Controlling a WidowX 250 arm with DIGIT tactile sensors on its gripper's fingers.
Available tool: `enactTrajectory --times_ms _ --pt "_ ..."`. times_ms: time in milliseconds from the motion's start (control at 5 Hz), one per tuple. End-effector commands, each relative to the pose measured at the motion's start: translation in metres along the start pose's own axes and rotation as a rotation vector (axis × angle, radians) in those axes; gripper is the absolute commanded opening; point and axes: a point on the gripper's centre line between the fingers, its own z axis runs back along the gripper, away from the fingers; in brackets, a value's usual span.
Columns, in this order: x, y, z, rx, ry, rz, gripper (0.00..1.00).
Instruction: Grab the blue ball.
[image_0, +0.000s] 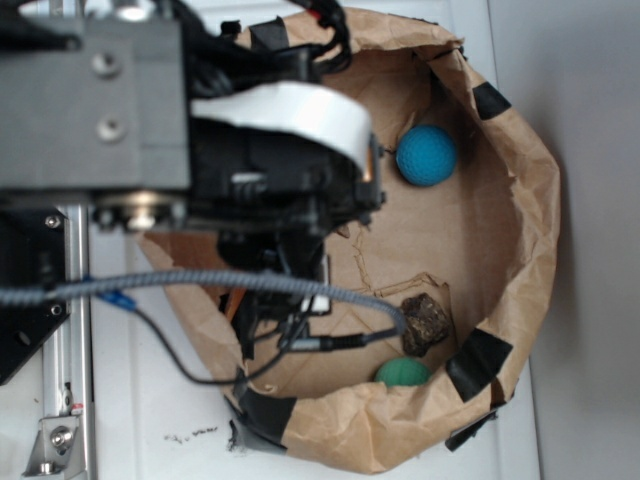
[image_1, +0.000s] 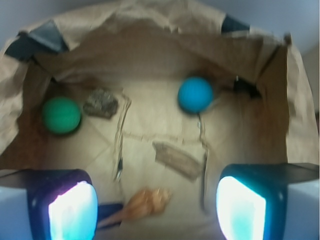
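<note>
Your pincer is apart — both pads frame the bottom of the wrist view with a wide gap and nothing between them.

The blue ball sits on the floor of the paper bag enclosure, ahead of the pincer and off to the right of its centreline. It lines up closer to the right pad than to the middle of the gap. In the exterior view the ball is near the far paper wall, clear of the arm, with bare paper around it.

The relation that matters: forward and slightly right. You need a small lateral shift so the ball centres in the gap, then advance and drop. It's round, so there's no long axis to match — any wrist angle works.

Keep clear of:
- the bark strip, lying between pincer and ball
- the shell, just in front of the pads
- the green ball and dark rock, well apart to the left — not your target

My guess is the paper wall behind the ball limits overshoot room.
</note>
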Motion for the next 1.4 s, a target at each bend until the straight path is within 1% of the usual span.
enactTrajectory --times_ms 0,200,400,600,800,1000,1200 --pt "0.019 -0.012 -0.040 0.056 0.012 -0.006 1.00" --pt "0.019 -0.015 -0.060 0.090 0.044 -0.012 1.00" --pt "0.022 0.002 -0.074 0.091 0.062 0.013 1.00" --pt "0.024 0.024 -0.078 0.078 0.052 0.029 1.00" --pt "0.025 0.035 -0.085 0.123 0.058 0.048 1.00" --pt "0.031 0.040 -0.089 0.087 0.058 0.058 1.00" --pt "0.039 0.035 -0.095 0.084 0.065 0.054 1.00"
